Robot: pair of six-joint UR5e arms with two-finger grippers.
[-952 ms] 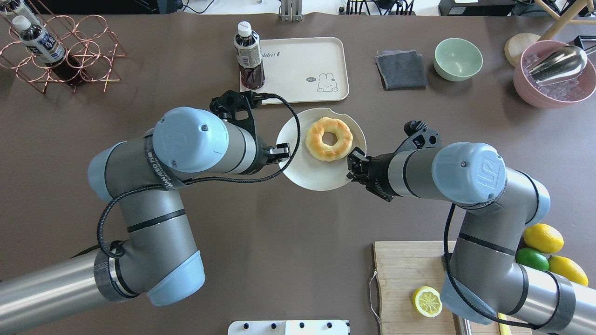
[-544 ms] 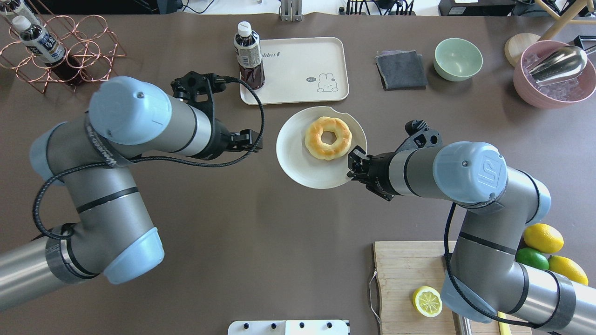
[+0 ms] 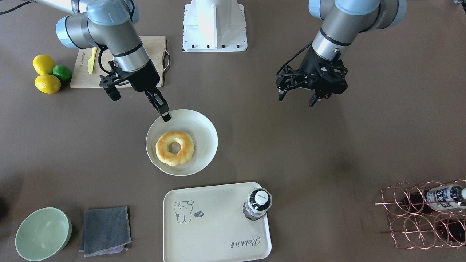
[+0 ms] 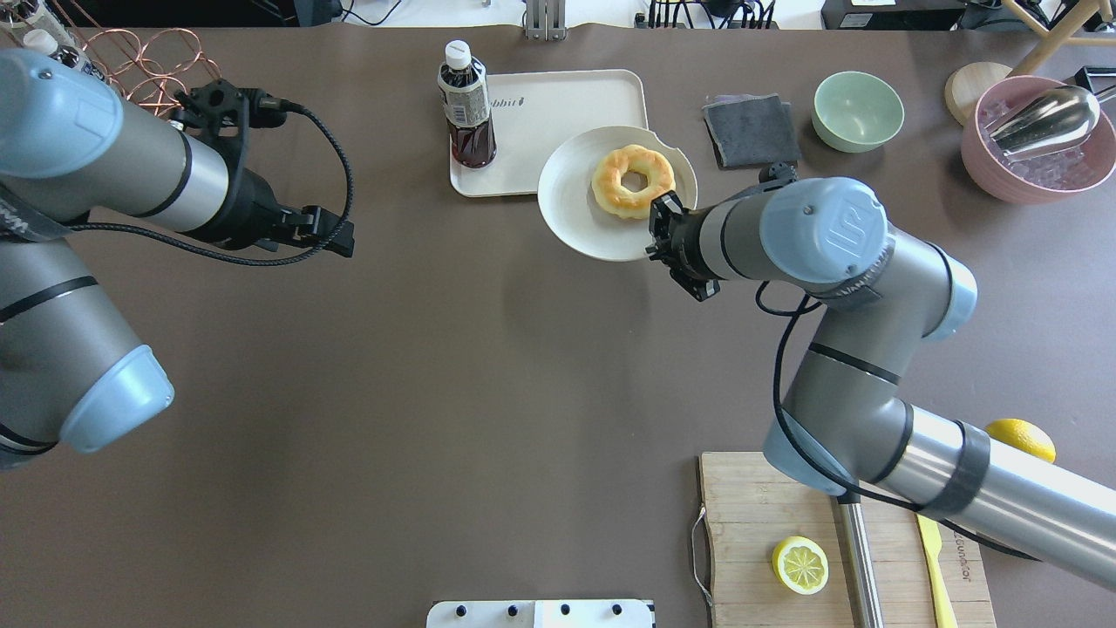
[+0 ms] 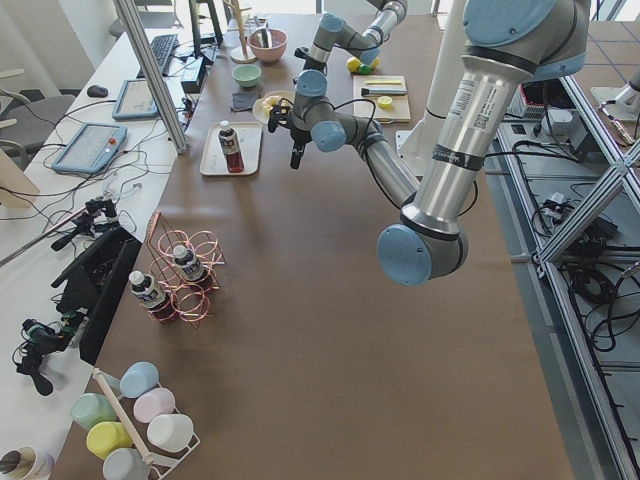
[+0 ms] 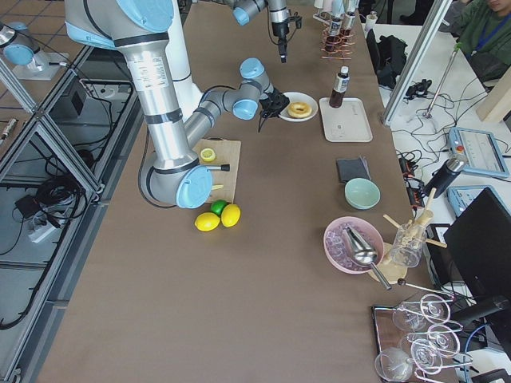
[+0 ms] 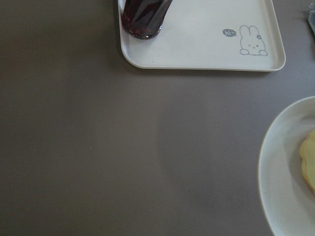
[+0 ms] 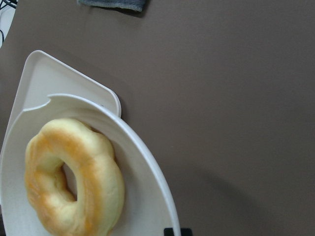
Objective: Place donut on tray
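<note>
The golden donut lies on a round white plate. My right gripper is shut on the plate's near right rim. In the overhead view the plate overlaps the near right corner of the cream tray. The right wrist view shows the donut on the plate with the tray corner under it. In the front-facing view the plate shows short of the tray. My left gripper is open and empty, far to the left of the plate.
A dark drink bottle stands on the tray's left end. A grey cloth, green bowl and pink bowl lie to the right. A cutting board with a lemon half is near right. A copper rack is far left.
My left gripper let go of the plate's rim and drew back to the left. My right gripper carried the plate with the donut forward over the tray's near right corner.
</note>
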